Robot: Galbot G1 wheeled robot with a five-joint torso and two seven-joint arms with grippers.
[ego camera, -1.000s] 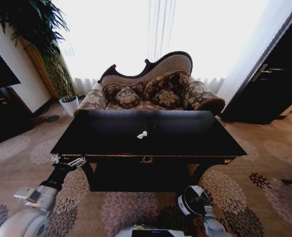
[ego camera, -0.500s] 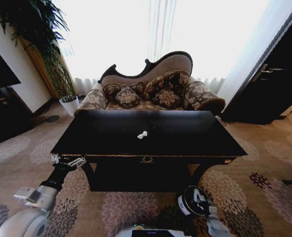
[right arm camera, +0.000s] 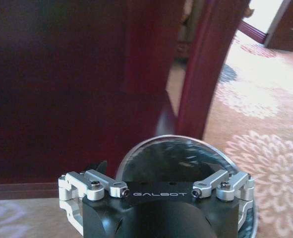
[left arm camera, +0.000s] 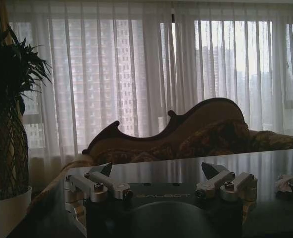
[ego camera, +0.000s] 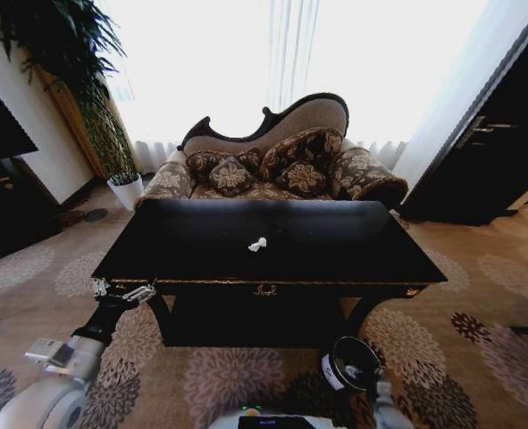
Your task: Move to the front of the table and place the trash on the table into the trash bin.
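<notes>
The glossy black table (ego camera: 335,241) stands right in front of me. One crumpled white paper wad of trash (ego camera: 257,244) lies near its middle. My left gripper (ego camera: 121,291) is open at the table's front left corner, well above the top. From the left wrist its fingers (left arm camera: 157,171) are spread, with the wad (left arm camera: 285,183) off to one side on the table (left arm camera: 265,163). The dark trash bin (ego camera: 348,365) sits on the carpet by my right arm. My right gripper (right arm camera: 156,168) is open just over the bin's rim (right arm camera: 186,148).
A patterned sofa (ego camera: 272,161) stands behind the table, in front of a curtained window. A white plant pot (ego camera: 126,189) and a tall plant fill the back left corner. Dark doors (ego camera: 496,152) stand at the right. A curved table leg (right arm camera: 205,64) rises just beyond the bin.
The right arm has moved a short way, and the bin by it sits in the same place in the head view. The left arm, table and paper wad have not moved.
</notes>
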